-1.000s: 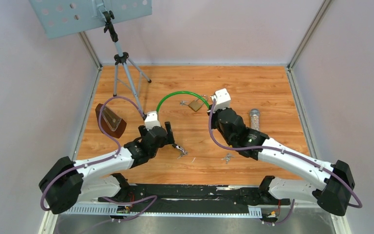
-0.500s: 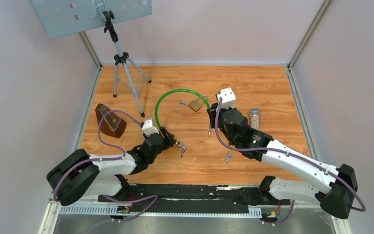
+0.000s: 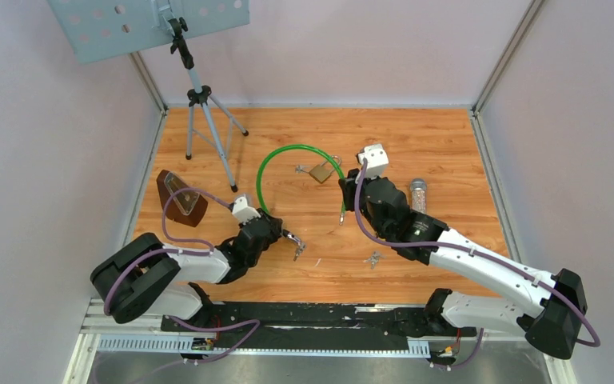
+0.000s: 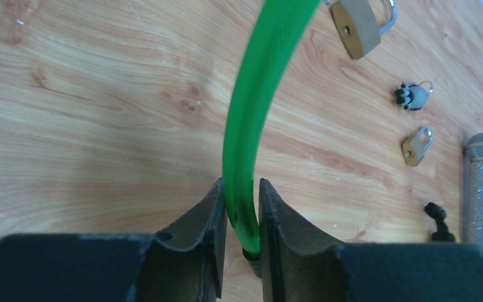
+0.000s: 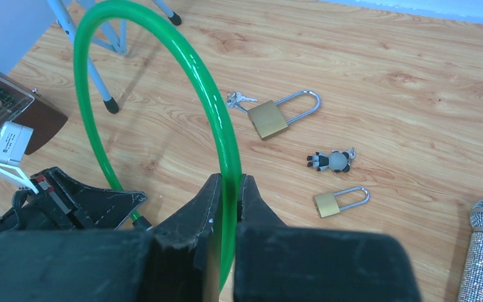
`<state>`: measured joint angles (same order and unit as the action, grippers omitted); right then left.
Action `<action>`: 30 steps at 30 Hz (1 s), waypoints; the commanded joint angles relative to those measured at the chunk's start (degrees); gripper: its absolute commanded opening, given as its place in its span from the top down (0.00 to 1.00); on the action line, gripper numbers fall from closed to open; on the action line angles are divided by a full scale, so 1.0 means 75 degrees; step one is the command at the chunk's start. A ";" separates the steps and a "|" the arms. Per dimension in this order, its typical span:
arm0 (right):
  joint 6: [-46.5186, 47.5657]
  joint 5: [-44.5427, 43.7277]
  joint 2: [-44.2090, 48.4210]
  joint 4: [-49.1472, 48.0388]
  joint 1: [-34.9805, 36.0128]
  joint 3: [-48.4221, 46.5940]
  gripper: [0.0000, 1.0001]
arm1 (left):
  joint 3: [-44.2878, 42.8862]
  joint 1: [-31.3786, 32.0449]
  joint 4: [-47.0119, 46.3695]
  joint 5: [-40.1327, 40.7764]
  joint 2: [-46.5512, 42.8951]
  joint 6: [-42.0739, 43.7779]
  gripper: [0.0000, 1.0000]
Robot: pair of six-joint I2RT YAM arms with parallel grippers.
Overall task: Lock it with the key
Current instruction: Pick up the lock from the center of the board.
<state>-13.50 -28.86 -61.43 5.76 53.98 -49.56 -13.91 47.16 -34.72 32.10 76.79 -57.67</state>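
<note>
**Left jaws close onto the green cable**

Over the last second my left arm (image 3: 200, 262) has dipped a little, with its wrist at the near left end of the green cable (image 3: 286, 152). The left jaws have gone from wide to narrow. In the left wrist view they are now closing on the cable from both sides, just above its end. My right arm (image 3: 464, 256) has hardly shifted. The right jaws are clamped tight on the cable's other leg, as the right wrist view shows. So the cable stands as an arch over the worktop (image 3: 432, 136), held only at the right leg so far.

The big brass padlock (image 5: 267, 118) lies flat under that arch with its keys (image 5: 238, 98) just beside it, and neither is touched. A smaller padlock (image 5: 327, 204) and a panda charm (image 5: 332, 161) lie nearer the right arm.

I judge this as set-up only. With both jaws busy on the cable, no key is in hand and nothing is turned yet. One grip will have to let go before I can reach a key.
</note>
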 commanded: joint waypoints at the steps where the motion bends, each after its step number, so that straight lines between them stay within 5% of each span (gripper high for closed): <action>1: -0.0707 -0.0136 -0.0076 -0.0551 0.0051 -0.0480 1.00 | -0.0298 -0.0018 0.0201 0.0013 0.0147 -0.0973 0.76; 5: -0.1158 -0.0268 -0.0370 -0.0692 0.0057 -0.0405 1.00 | -0.0401 -0.0018 0.0499 -0.0180 0.0013 -0.1179 1.00; 18: -0.0402 -0.1504 -0.0923 -0.3038 0.0604 -0.0529 1.00 | -0.2358 -0.0046 0.5009 -0.0946 -0.2672 -0.2207 1.00; 30: 0.0971 -0.1081 -0.1309 -0.4501 0.1228 -0.1070 1.00 | -0.3616 -0.0119 0.6100 -0.1275 -0.3486 -0.2820 1.00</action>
<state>-9.47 -40.42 -70.87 -18.90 61.43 -55.00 -37.45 46.33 9.87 25.08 52.53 -76.34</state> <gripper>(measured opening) 0.043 0.066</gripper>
